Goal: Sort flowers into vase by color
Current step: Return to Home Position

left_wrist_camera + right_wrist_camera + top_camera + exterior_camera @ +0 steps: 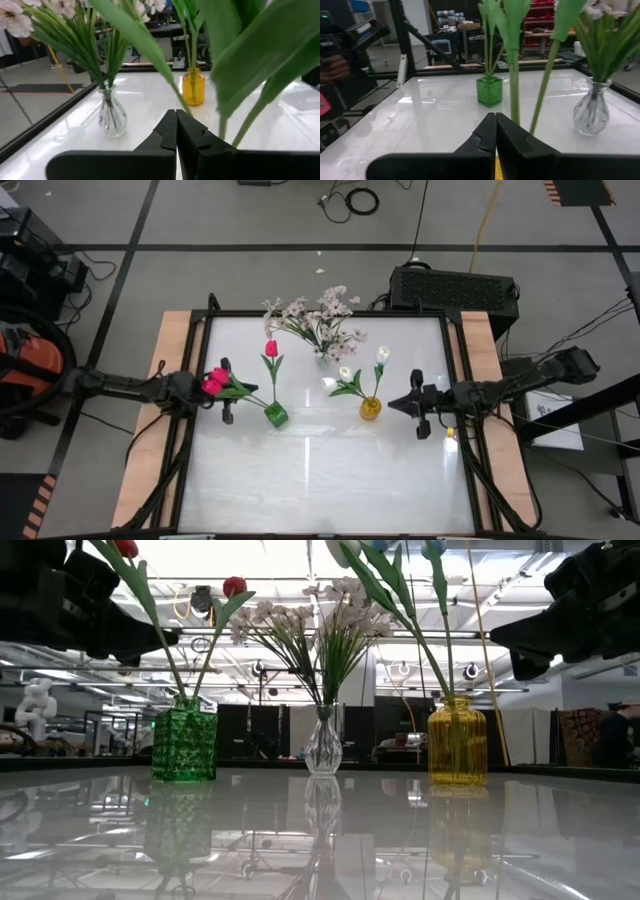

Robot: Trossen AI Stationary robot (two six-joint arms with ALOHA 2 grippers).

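While every stem in view stands in a vase, the left gripper (176,112) hangs just beside the green vase (276,415), its fingers pressed together on nothing. The leaves of the magenta tulips (214,381) lean across it, and two blooms overhang the arm in the high view. At the centre rear of the table (320,480), the clear vase (323,743) holds the pale blossom sprays (318,315). To its right the yellow vase (457,743) carries the white tulips (345,373). The right gripper (496,116) is level with it and near, fingers likewise closed and empty, green stems rising just ahead of its tips.

The sorting itself looks done, and the hazard now lies in pulling clear. On the left, a leaf caught on the gripper body could drag a tulip out or tip the small green vase as the arm draws away. On the right the gap is wider, but a swing inward instead of straight back could brush the stems and rock the yellow vase.
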